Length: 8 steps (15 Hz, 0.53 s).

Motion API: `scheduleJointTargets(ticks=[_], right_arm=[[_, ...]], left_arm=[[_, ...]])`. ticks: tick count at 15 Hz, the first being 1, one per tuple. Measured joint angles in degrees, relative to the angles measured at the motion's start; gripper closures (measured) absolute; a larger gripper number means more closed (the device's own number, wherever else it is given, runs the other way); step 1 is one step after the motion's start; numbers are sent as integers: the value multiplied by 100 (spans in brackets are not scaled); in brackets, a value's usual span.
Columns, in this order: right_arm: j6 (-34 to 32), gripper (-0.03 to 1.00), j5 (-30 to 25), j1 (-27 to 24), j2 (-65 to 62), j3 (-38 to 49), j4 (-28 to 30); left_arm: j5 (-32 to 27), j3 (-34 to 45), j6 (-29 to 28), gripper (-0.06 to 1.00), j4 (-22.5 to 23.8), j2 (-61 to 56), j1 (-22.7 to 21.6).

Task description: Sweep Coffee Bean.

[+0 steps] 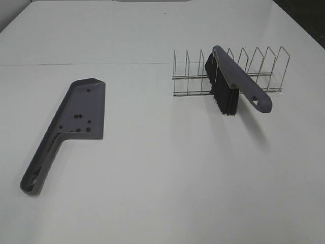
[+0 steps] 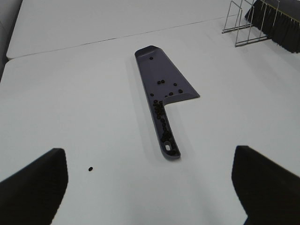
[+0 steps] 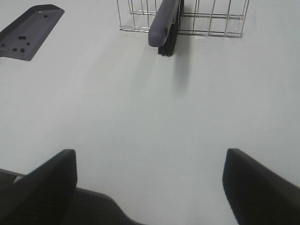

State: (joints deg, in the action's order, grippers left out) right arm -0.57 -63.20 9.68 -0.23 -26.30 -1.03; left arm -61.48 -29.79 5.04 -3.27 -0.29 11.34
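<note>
- Currently both arms idle; left gripper (image 2: 150,187) jaws spread wide, nothing held; right gripper (image 3: 150,187) same, wide apart and empty
- coffee beans (image 1: 80,122) sit in the dustpan (image 1: 71,119) toward the table's (image 1: 162,193) left edge; many packed down its handle channel; one stray bean (image 2: 90,168) lies on the table beside the handle
- brush (image 1: 237,84) rests in the wire rack (image 1: 254,66) toward the far right, bristles down
- Risks: lifting the dustpan by the handle could tip beans out, since the channel looks shallow; stray bean is easy to miss; pulling the brush could snag the rack wires and drag the rack
</note>
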Motion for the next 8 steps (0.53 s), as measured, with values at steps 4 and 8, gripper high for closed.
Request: scheduleJointTargets(ticks=[4,8], right_arm=[[138,18,0,0,0,0,0],[143,18,0,0,0,0,0]], left_arm=[[0,6,-166,7,246,-11,0],[0,6,-264,7,252,-11,0]])
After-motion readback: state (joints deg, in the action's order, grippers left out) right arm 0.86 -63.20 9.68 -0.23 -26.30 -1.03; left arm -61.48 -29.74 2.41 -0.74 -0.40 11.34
